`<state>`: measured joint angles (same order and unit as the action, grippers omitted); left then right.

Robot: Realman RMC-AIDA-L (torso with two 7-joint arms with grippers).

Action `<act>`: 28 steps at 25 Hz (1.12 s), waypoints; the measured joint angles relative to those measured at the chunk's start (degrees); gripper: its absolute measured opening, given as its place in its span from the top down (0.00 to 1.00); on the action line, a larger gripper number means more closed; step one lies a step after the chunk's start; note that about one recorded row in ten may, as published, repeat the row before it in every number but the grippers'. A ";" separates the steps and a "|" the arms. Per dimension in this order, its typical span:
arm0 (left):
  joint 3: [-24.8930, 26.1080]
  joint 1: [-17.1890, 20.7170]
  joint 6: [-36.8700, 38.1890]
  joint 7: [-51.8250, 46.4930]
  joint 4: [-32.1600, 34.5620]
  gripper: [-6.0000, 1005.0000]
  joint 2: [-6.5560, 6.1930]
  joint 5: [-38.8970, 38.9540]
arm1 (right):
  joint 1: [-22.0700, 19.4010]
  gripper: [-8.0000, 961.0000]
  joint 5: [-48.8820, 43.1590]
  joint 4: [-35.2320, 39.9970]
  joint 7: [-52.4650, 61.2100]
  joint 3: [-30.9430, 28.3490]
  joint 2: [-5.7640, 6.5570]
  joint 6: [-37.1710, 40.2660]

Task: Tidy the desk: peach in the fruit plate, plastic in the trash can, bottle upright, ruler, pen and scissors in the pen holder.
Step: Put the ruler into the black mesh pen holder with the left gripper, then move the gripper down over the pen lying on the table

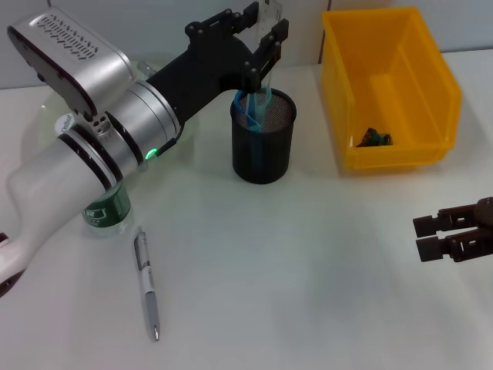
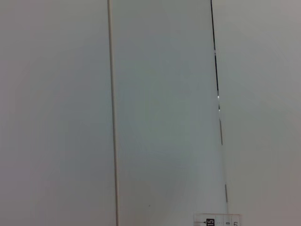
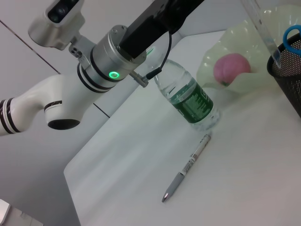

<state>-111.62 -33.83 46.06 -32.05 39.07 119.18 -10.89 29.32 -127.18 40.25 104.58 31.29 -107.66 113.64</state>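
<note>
The left gripper (image 1: 266,35) hangs over the black mesh pen holder (image 1: 263,146), fingers clenched on the clear plastic ruler (image 1: 264,77) standing in it. The silver pen (image 1: 146,282) lies on the white table (image 1: 308,270). The right gripper (image 1: 447,235) hovers aside, closed.

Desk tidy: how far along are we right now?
Looks done: peach on the fruit plate, bottle upright, dark scrap in the yellow bin, blue-handled scissors in the pen holder. In hand: left end effector holds the clear ruler down into the holder. Left: pen lies on the table. Right end effector is idle.
</note>
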 joint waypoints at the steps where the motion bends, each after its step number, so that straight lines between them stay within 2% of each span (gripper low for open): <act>1: 0.00 0.00 0.00 0.00 0.00 0.50 0.00 0.00 | -0.02 0.15 0.00 0.00 0.00 0.00 0.00 0.00; 11: 0.00 -0.01 0.22 -0.43 0.32 0.49 0.00 0.09 | -0.18 0.15 -0.07 0.00 0.00 -0.16 0.00 0.14; 14: 0.00 0.14 0.23 -1.55 1.18 0.26 -0.04 0.05 | -0.18 0.15 -0.09 0.03 0.00 -0.26 0.00 0.12; 17: 0.01 0.92 -0.97 -7.76 4.34 0.27 -0.68 -2.70 | -0.23 0.15 -0.05 0.24 0.00 -0.43 0.00 0.14; 21: 0.43 2.05 -1.91 -11.39 7.32 0.27 -0.90 -6.87 | -0.14 0.15 0.11 0.33 -0.02 -0.44 0.00 0.15; 22: 0.84 4.30 -4.98 -16.32 13.12 0.27 -1.06 -13.63 | 0.08 0.15 0.20 0.33 -0.11 -0.40 0.00 0.10; 23: 0.85 5.33 -7.15 -19.65 16.18 0.27 -1.25 -17.42 | 0.15 0.15 0.22 0.34 -0.13 -0.35 0.00 0.08; 24: 0.85 5.33 -7.15 -19.65 16.18 0.27 -1.25 -17.42 | 0.15 0.15 0.22 0.34 -0.13 -0.35 0.00 0.08; 25: 0.87 6.55 -9.78 -23.98 20.03 0.27 -1.56 -22.28 | 0.27 0.15 0.24 0.38 -0.14 -0.29 0.00 0.06; 27: 1.00 9.16 -14.00 -40.77 29.12 0.27 -2.73 -37.97 | 0.70 0.15 0.29 0.48 -0.15 -0.21 -0.04 0.04; 28: 1.00 9.16 -14.00 -40.77 29.12 0.27 -2.73 -37.97 | 0.70 0.15 0.29 0.48 -0.15 -0.21 -0.04 0.04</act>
<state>-110.62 -24.68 32.05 -72.82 68.19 116.45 -48.86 30.02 -126.89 40.73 104.43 31.08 -107.70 113.67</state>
